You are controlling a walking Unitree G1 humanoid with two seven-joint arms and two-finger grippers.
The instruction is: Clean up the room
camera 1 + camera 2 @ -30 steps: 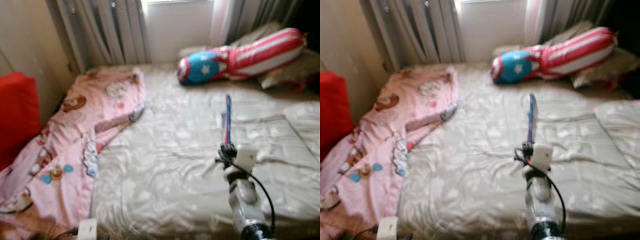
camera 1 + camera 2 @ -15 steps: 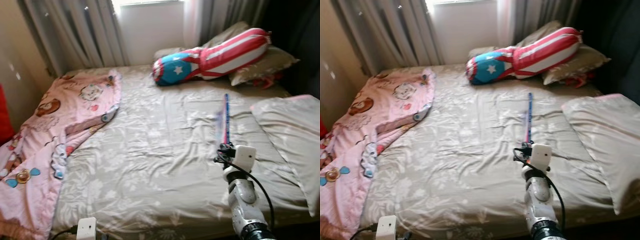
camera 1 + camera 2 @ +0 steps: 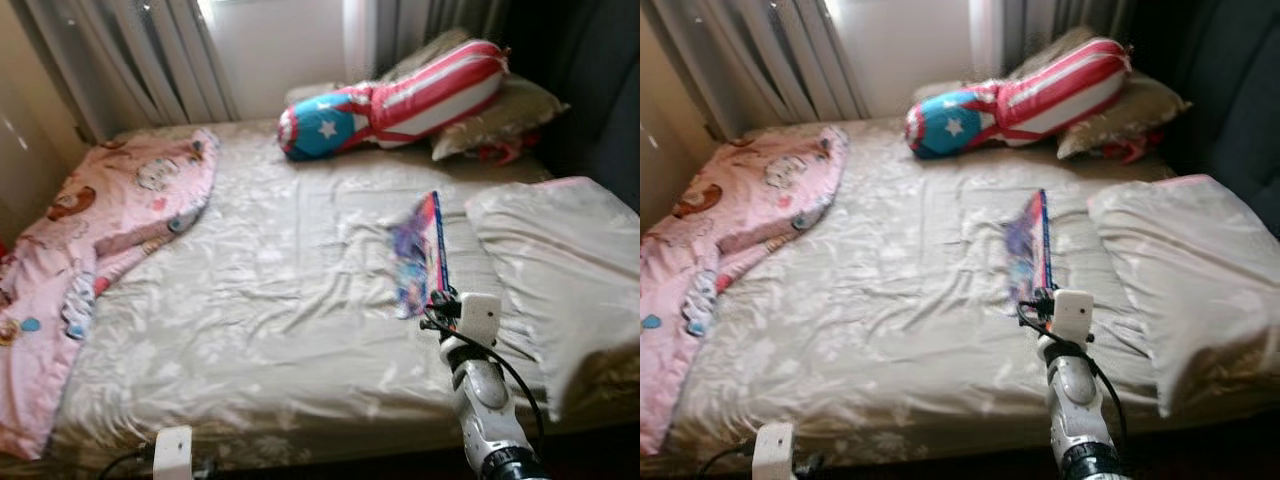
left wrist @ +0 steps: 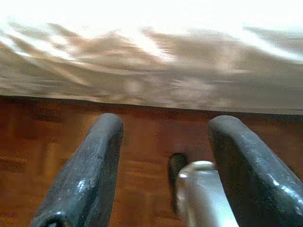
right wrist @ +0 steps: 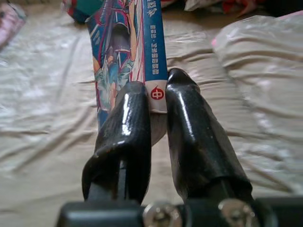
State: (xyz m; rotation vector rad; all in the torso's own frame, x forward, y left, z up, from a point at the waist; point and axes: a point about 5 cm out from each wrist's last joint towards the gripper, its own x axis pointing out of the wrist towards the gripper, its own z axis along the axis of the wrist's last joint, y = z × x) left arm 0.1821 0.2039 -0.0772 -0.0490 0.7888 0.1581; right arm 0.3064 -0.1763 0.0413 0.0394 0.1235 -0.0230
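Right now the right gripper (image 5: 156,123) is clamped on a thin comic book (image 3: 422,255), both black fingers (image 5: 125,127) pinching it at the low end of the spine, so the book sticks out ahead of the wrist, held over the bed (image 3: 260,300) near its right side. It sits just beside the beige pillow (image 3: 545,270), not touching it as far as I can tell. Cover is fanned open a bit in the head views.

Left gripper (image 4: 163,161) hangs low by the bed edge, fingers apart, nothing between them, wood floor (image 4: 42,137) below.

On the bed: pink cartoon blanket (image 3: 95,230) bunched at the left and spilling off the edge, a red-white-blue star bolster (image 3: 390,100) at the head by the curtains (image 3: 120,60), more cushions (image 3: 495,115) behind it.

Risks, judged: grip is only on one corner of the spine, so the book is likely to pivot or slip out if the arm swings fast. Loose pages could flop open and crease. Carrying it low could snag it on the pillow. No obvious shelf or drop spot is visible, so placement is unclear.
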